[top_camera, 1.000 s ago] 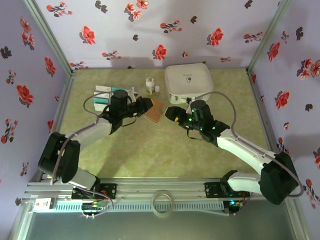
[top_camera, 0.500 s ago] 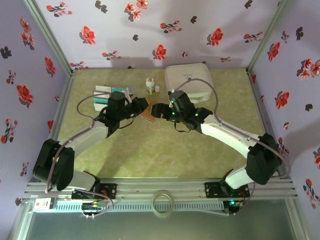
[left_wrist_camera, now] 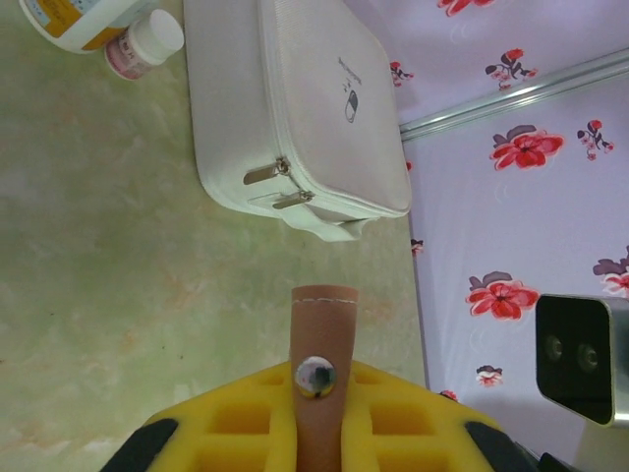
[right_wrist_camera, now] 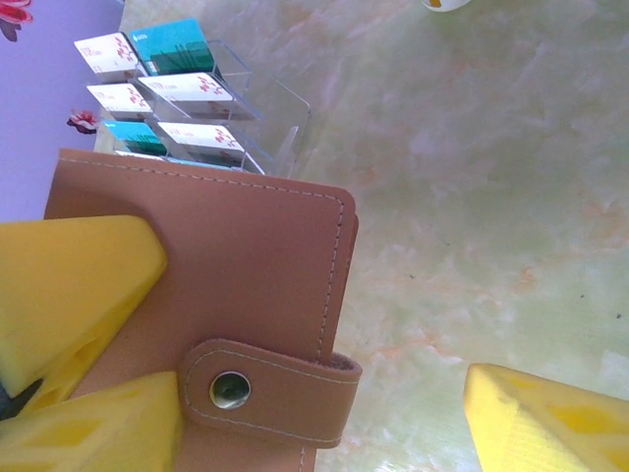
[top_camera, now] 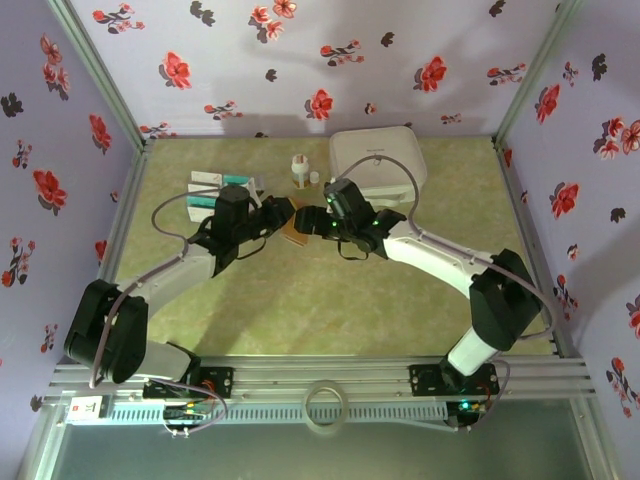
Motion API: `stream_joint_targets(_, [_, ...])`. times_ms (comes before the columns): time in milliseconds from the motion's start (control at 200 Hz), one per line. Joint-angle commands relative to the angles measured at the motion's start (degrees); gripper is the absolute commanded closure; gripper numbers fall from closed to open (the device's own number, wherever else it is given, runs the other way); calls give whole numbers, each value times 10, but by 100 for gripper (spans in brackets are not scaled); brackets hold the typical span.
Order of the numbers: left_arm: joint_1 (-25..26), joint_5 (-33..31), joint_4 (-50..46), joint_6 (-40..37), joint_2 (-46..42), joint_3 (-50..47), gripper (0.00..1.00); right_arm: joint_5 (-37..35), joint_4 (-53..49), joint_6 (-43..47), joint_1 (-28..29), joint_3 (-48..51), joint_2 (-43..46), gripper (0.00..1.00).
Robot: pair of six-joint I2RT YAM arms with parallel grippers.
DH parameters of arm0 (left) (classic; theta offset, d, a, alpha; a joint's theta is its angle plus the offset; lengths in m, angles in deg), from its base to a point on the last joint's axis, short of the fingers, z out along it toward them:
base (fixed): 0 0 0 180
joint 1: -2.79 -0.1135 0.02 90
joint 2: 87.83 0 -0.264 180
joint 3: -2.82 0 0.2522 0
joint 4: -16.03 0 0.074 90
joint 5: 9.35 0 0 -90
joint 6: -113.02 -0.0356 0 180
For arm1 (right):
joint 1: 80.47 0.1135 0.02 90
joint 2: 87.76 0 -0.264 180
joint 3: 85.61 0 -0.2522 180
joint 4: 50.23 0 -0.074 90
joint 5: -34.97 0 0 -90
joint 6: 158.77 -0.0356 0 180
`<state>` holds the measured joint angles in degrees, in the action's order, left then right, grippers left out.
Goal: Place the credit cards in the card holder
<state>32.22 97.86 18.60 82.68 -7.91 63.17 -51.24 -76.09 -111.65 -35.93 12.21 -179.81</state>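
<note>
left gripper (left_wrist_camera: 316,413): clamped on the holder (right_wrist_camera: 246,256), no gap
right gripper (right_wrist_camera: 329,433): jaws wide, one finger right by the holder
cards (right_wrist_camera: 162,93): in a clear rack (right_wrist_camera: 270,118) by the left gripper

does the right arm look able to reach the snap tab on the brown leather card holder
Likely yes: the open right claw sits right at the reddish-brown leather card holder, snap tab uncovered; the left claw clamps it.
</note>
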Motion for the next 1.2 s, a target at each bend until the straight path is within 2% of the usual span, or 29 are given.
stream_joint_targets(0, [4, -2, 21, 3, -23, -2, 99, -61, -39, 12, -2, 9, -3, 28])
stream_joint_targets(165, [4, -7, 20, -3, -24, -4, 99, -128, -111, 4, -14, 39, 21, 33])
stream_joint_targets(315, [4, -10, 17, -9, -20, -4, 99, -143, -131, -16, -28, 78, 60, 35])
stream_joint_targets(595, [4, -10, 17, -12, -15, -7, 99, -62, -41, -51, -33, 105, 122, 35])
stream_joint_targets(890, [4, -11, 14, -15, -18, -5, 99, 13, 64, -86, -33, 107, 119, 35])
stream_joint_targets(1030, [4, -11, 14, -15, -20, -6, 99, 32, 96, -103, -33, 109, 90, 39])
stream_joint_targets(1195, [4, -11, 13, -14, -23, -7, 99, 41, 127, -118, -33, 120, 63, 51])
